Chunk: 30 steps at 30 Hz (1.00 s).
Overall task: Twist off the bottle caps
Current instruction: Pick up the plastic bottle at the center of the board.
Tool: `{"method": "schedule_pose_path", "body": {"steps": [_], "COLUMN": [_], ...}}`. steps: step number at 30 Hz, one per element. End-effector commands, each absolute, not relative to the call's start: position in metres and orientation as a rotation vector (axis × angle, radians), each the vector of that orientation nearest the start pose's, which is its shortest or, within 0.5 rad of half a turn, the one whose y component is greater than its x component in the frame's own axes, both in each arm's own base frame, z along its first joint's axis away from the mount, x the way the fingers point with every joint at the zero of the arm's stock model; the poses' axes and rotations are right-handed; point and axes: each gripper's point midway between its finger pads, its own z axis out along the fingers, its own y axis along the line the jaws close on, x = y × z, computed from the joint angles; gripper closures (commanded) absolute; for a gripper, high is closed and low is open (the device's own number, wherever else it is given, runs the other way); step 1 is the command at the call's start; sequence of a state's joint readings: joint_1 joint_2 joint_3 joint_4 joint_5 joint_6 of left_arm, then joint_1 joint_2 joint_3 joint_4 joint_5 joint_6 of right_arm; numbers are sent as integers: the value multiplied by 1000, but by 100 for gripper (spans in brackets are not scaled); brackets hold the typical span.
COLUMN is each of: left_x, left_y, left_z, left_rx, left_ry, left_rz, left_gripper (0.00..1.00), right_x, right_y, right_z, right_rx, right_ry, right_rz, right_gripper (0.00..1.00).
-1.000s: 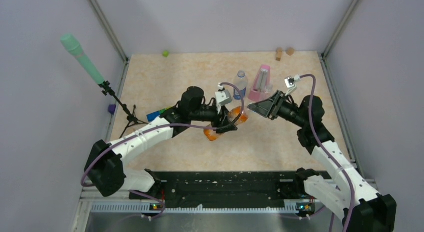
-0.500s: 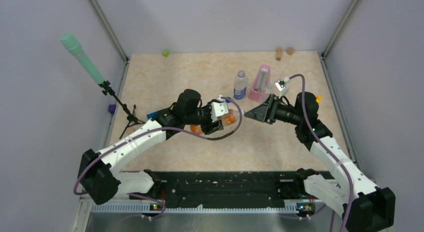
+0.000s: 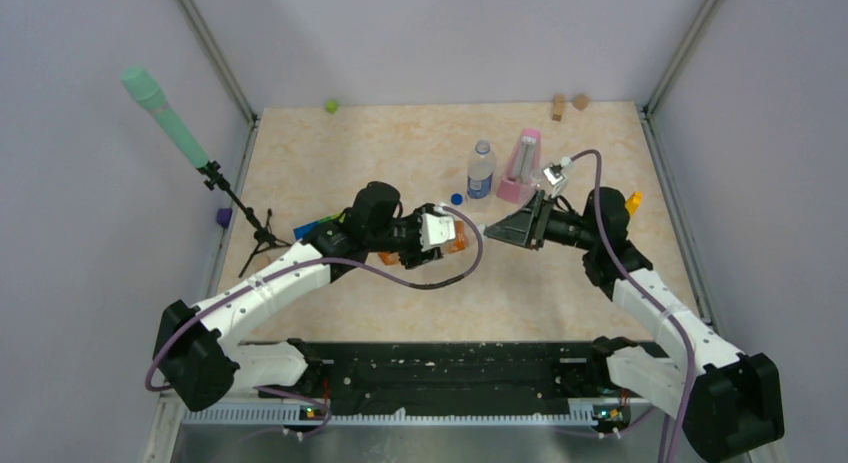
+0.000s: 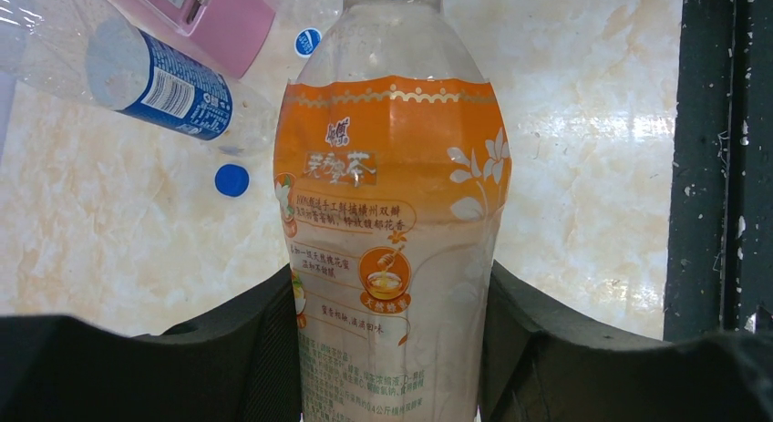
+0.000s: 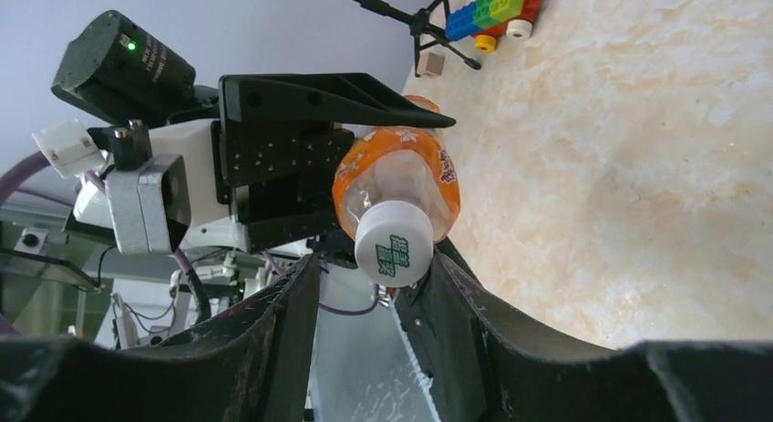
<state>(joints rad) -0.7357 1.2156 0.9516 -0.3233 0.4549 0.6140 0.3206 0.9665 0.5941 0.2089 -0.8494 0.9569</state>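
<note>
My left gripper [image 3: 432,245] is shut on the orange-tinted bottle [image 4: 392,231] and holds it level above the table, neck toward the right arm. The bottle's white cap [image 5: 394,247], with green print, is on the neck. My right gripper [image 5: 374,262] is open, and the cap sits between its fingertips [image 5: 444,285] with a gap on the left side. In the top view this gripper [image 3: 490,229] meets the bottle [image 3: 456,240] mid-table. A short clear bottle with a blue label [image 3: 481,170] stands behind, its neck open. A loose dark blue cap [image 3: 456,197] lies next to it. I see no taller plain bottle.
A pink metronome [image 3: 520,168] stands beside the labelled bottle. A yellow object [image 3: 632,198] lies behind the right arm. Coloured bricks [image 3: 315,226] and a microphone stand [image 3: 240,211] are at the left. A green cube [image 3: 330,106] and wooden blocks [image 3: 568,105] lie at the back edge.
My left gripper has drawn the orange bottle left and levelled it. My right gripper has moved left until its open fingers are around the white cap. The loose blue cap has come into view.
</note>
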Motion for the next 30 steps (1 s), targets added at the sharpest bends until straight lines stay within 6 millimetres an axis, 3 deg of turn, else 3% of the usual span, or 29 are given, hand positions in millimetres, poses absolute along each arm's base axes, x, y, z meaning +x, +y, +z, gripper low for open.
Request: {"method": "schedule_pose_path", "body": {"steps": [1, 10, 18, 24, 30], "left_x": [233, 234, 235, 229, 216], "left_y": [-289, -292, -293, -296, -298], "left_z": [196, 197, 195, 198, 209], "left_rx": [1553, 1559, 1554, 1567, 1570], "left_ry": [1445, 1437, 1464, 1521, 1489], "left_rz": [-552, -561, -569, -632, -721], "left_gripper": [100, 100, 100, 100, 100], "right_x": [213, 217, 211, 212, 205], "right_y": [241, 248, 248, 246, 245], "right_z": [264, 257, 254, 239, 249], "right_rx": [-171, -200, -299, -467, -692], "right_ry": [1909, 1936, 1913, 1887, 1647], "right_rz": [1673, 1688, 1664, 1469, 1351], "right_gripper": [53, 62, 94, 100, 100]}}
